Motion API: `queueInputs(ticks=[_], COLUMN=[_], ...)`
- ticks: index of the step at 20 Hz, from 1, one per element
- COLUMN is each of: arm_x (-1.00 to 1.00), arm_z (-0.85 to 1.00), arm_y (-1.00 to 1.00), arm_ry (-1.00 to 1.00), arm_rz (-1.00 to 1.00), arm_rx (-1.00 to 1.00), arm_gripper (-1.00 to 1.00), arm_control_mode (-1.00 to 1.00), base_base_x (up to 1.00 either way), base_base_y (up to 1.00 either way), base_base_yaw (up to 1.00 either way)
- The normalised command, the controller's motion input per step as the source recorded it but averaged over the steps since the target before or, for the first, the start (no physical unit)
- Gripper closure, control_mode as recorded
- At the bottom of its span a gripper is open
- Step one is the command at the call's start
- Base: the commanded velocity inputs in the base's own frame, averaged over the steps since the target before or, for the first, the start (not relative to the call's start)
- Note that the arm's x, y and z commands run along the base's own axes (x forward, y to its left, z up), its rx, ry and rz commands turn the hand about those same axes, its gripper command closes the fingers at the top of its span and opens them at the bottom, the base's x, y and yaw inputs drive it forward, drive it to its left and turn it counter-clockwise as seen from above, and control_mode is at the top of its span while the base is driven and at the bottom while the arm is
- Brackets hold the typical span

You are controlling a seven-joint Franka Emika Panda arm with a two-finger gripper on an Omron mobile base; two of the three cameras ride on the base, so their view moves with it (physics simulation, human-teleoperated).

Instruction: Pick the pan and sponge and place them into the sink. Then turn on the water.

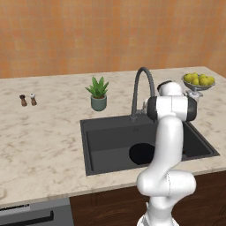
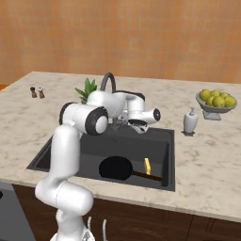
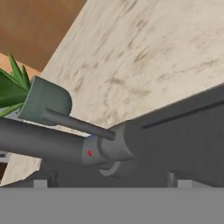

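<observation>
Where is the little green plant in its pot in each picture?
Left base view: potted plant stands on the counter, left of the faucet.
Right base view: only its leaves peek out behind the white arm, left of the faucet.
Hand view: at the left edge, above the faucet's lever.
Shared landmark: the faucet.

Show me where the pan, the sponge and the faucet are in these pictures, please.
pan (image 2: 116,168): right base view, on the middle of its round black body, inside the sink.
sponge (image 2: 147,165): right base view, on its yellow side, beside the pan's handle.
faucet (image 1: 142,84): left base view, on its arched neck.
</observation>
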Motion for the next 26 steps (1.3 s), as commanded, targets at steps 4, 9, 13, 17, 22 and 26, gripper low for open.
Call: queueInputs(ticks=[4, 9, 13, 17, 22, 26], arm_x=[0.37, 0.3, 0.17, 0.08, 0.0, 0.04], arm_z=[-0.19, -0.18, -0.07, -0.08, -0.08, -0.07], arm_y=[0.0, 0.0, 0.0, 0.01, 0.21, 0.27], arm_ry=[0.0, 0.0, 0.0, 0.0, -0.05, -0.02], arm_rz=[0.0, 0.0, 0.0, 0.0, 0.0, 0.0], arm_rx=[0.02, 0.02, 0.05, 0.03, 0.02, 0.01], arm_gripper=[-1.0, -1.0, -1.0, -1.0, -1.0, -1.0], arm_control_mode=[-1.0, -1.0, -1.0, -1.0, -1.0, -1.0], base_base_x=[0.0, 0.0, 0.0, 0.0, 0.0, 0.0], base_base_y=[0.0, 0.0, 0.0, 0.0, 0.0, 0.0], base_base_yaw=[0.0, 0.0, 0.0, 0.0, 0.0, 0.0])
